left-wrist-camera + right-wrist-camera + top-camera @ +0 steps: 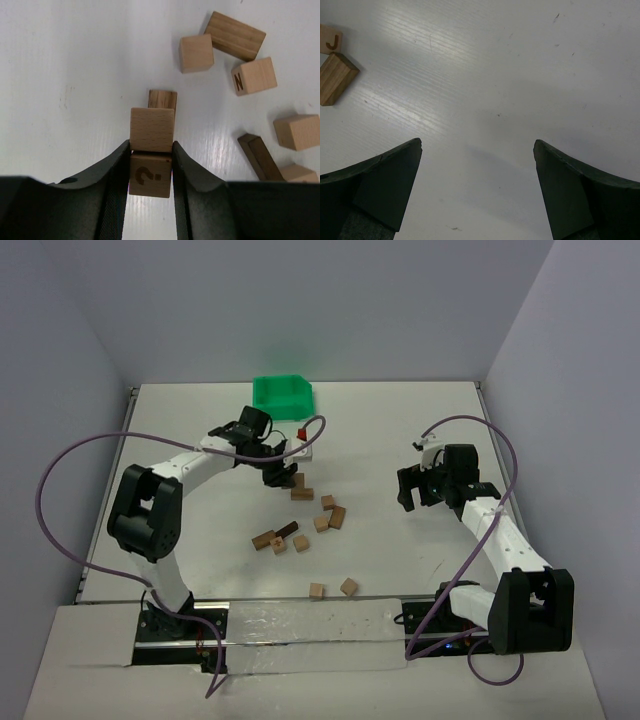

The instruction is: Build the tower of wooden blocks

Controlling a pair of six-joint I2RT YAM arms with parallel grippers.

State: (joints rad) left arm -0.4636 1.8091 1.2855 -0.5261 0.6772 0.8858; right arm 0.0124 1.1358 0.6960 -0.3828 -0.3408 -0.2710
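The white counter is closed in by pale walls on its left, far and right sides, and the arm bases are fixed along its near edge. A green bin is set at the middle of the far edge. Bare surface is left across the right half of the counter and along its left side. The middle is taken up by scattered loose blocks, with two more cubes lying apart, nearer the bases.

The wood block tower is found near the middle of the counter, in front of the bin, at the tips of the left pincer. In the left wrist view the left pincer is seen clamped on a light cube marked "?", with both fingers pressed against its sides. A plain cube is met just past the tips, touching the held one in that view. Whether it sits under or beside it cannot be told. A browner block is partly hidden behind it.

The right pincer is held over bare counter, well apart from the blocks. Its jaws are spread wide in the wrist view, and nothing is held or touched. A cube marked "J" and a tan bar are seen at the left edge of that view.
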